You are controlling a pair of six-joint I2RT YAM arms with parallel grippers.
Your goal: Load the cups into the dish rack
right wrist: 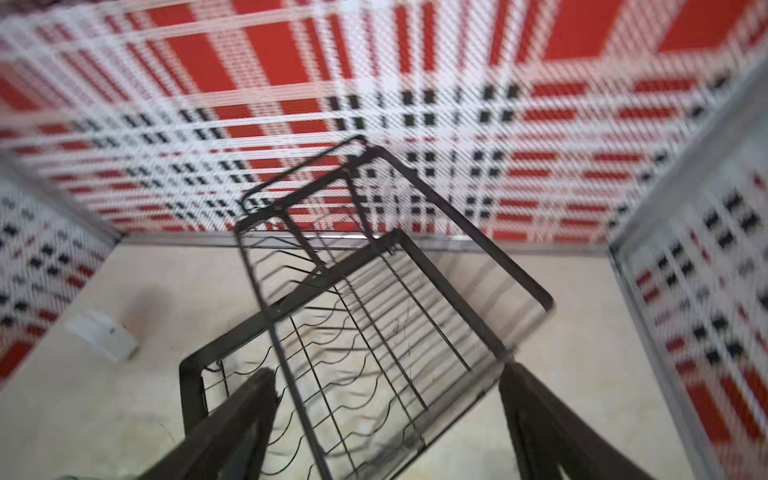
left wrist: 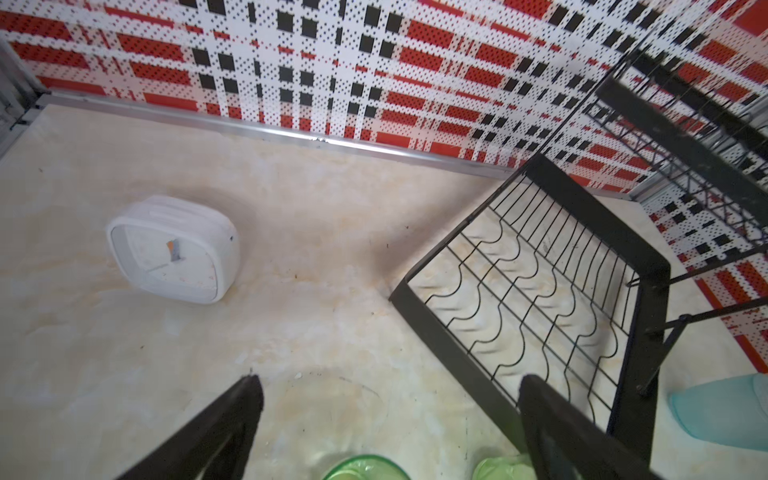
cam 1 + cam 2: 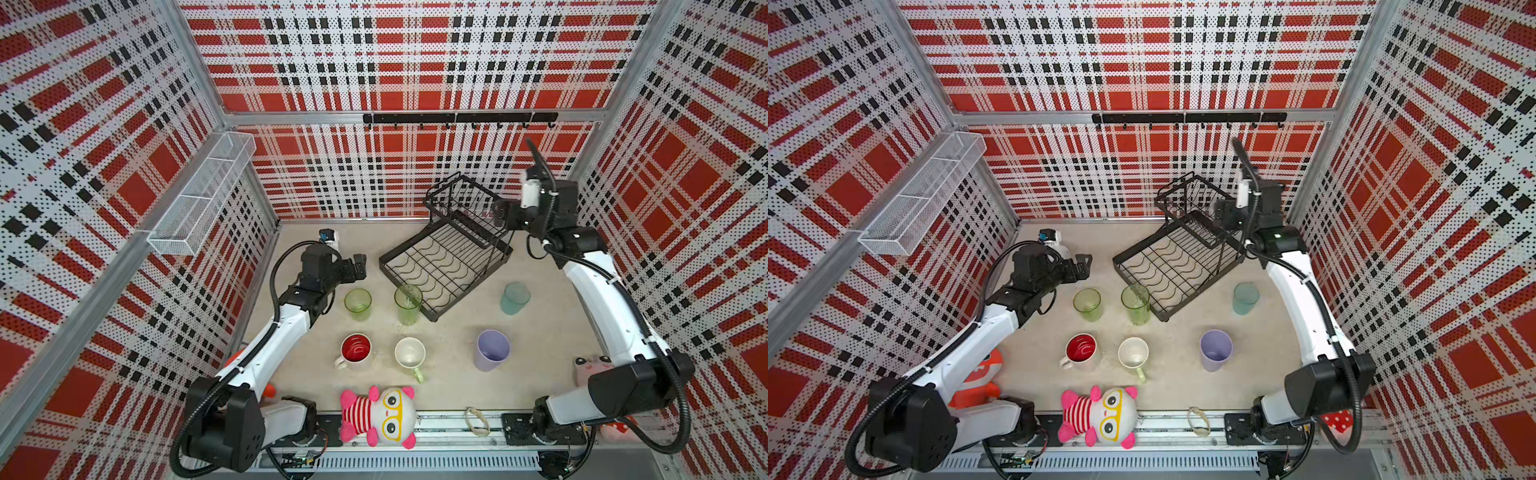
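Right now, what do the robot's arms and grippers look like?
The left arm and right arm are white shells with black joints, each with a black ribbed cable. The left gripper and right gripper are black, each with two tapering fingers.

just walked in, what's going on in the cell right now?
Nothing loaded yet. The dish rack is empty; six cups stand on the table: one green tumbler, a second green tumbler at the rack's corner, red-lined mug, pale green mug, lavender tumbler, teal cup. The left pincer hangs open beside the rack, the right pincer open by its upper basket. Neither holds anything.
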